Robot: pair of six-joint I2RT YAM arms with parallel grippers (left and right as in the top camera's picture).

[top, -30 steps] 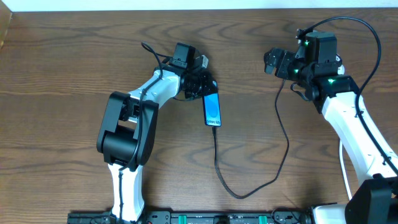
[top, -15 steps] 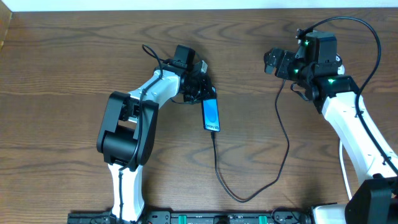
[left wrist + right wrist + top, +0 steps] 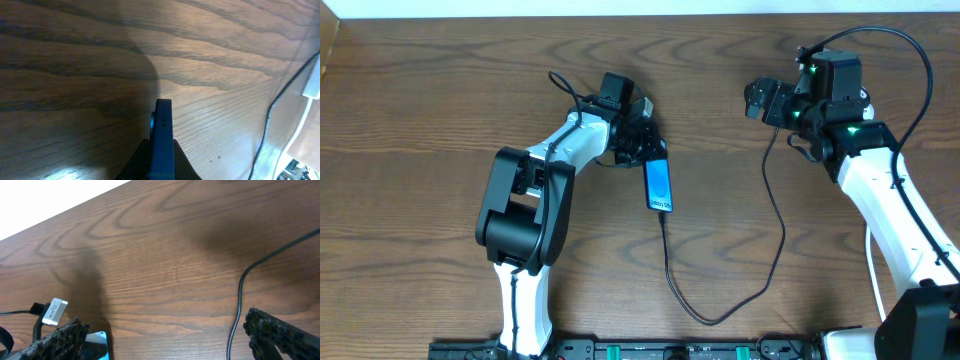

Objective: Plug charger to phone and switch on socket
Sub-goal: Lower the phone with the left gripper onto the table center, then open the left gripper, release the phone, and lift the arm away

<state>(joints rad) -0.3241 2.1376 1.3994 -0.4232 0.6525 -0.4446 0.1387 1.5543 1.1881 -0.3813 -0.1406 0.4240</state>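
On the table (image 3: 430,90), left gripper (image 3: 650,151): clamped on phone (image 3: 660,186) top end.
Right gripper (image 3: 760,103): jaws wide apart, at 2 o'clock.
Charger (image 3: 705,317): loops from phone's 6 o'clock edge.

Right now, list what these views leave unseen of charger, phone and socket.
No view shows the socket; left wrist has only a white piece cut by its edge.
Overhead, the charger's far end is lost under the right arm.
Overhead, its tip at the phone is too small to judge.
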